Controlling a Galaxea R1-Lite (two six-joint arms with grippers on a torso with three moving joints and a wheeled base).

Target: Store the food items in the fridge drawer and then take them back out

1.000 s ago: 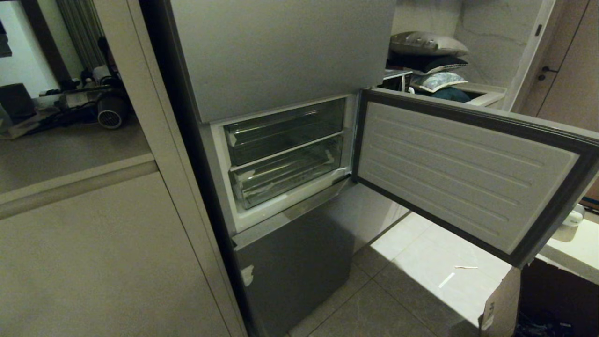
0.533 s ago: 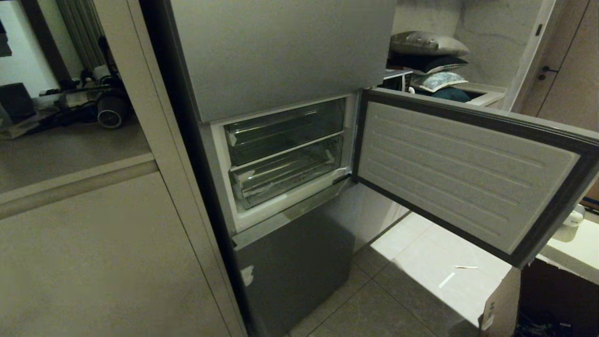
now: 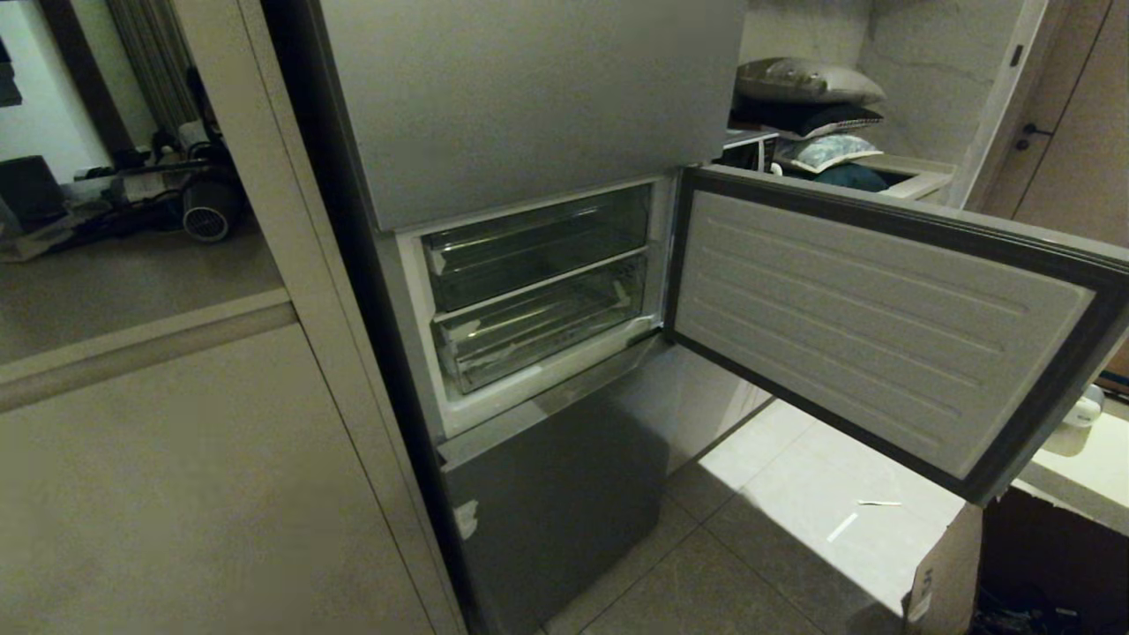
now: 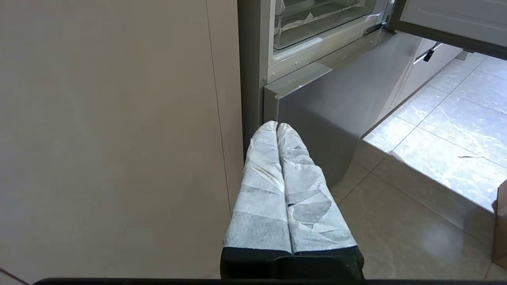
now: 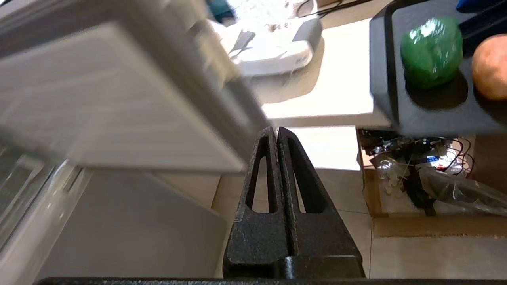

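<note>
1. Before us stands the fridge, its middle door (image 3: pixel 882 326) swung wide open to our right, showing two clear bins stacked one above the other.
2. We see the fridge drawer (image 3: pixel 538 331), the lower and deeper bin with white sticker scraps on its front, pushed in beneath the shallower clear tray (image 3: pixel 534 242).
3. Our left gripper (image 4: pixel 277 128) hangs low beside the fridge's lower grey door (image 4: pixel 336 103); its paper-wrapped fingers (image 4: pixel 295 174) press flat together and hold nothing.
4. Our right gripper (image 5: pixel 276 132) points past the edge of the open door, its black fingers (image 5: pixel 303 174) closed against each other, empty.
5. We find the food items off to our right in the right wrist view: the dark-green lump (image 5: pixel 431 51) and the orange-brown piece (image 5: pixel 491 67) sit side by side in hollows of a black tray (image 5: pixel 390 79), well apart from the drawer.
6. Below that tray, a cardboard box (image 5: pixel 396 225) of wires and plastic rests on the tiled floor (image 3: pixel 794 511).
</note>
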